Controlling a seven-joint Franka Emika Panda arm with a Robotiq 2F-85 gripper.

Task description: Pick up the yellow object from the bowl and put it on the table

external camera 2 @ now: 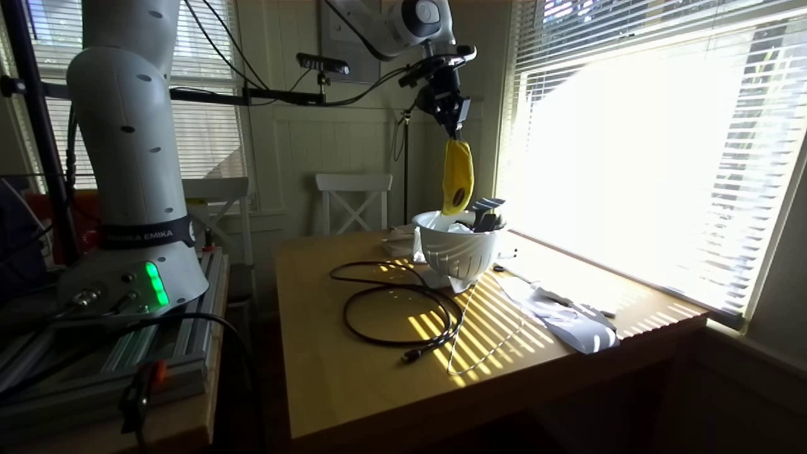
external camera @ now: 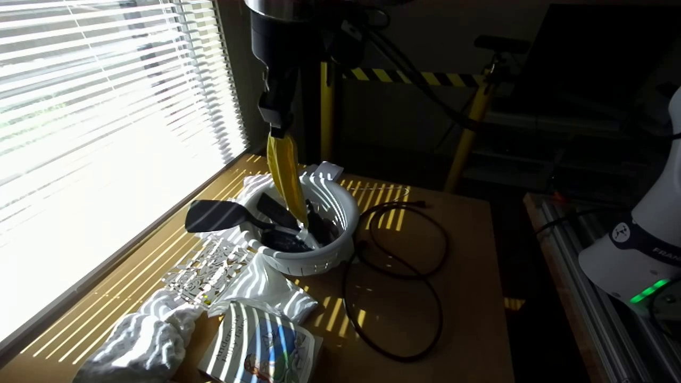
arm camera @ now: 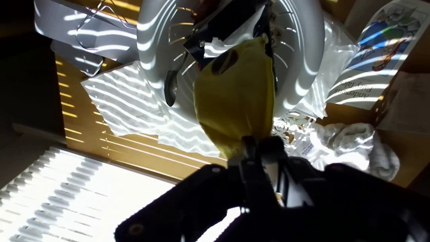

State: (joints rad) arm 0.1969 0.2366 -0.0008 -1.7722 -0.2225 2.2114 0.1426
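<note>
The yellow object (external camera: 286,173), banana-shaped with a dark oval mark, hangs nearly upright below my gripper (external camera: 279,131). The object shows in an exterior view (external camera 2: 458,173) and in the wrist view (arm camera: 237,97). My gripper, also in an exterior view (external camera 2: 455,135) and the wrist view (arm camera: 259,148), is shut on its upper end. The object's lower tip is around the rim height of the white bowl (external camera: 314,264), over its opening; exact clearance is unclear. The bowl (external camera 2: 459,253) stands on the brown table (external camera: 471,287) and holds dark utensils.
A black spatula (external camera: 215,215) sticks out over the bowl's rim. A black cable (external camera: 441,314) loops on the table beside the bowl. A book (external camera: 266,346), a plastic bag (external camera: 268,284) and a crumpled white cloth (external camera: 143,340) lie near it. A window with blinds (external camera: 106,133) borders the table.
</note>
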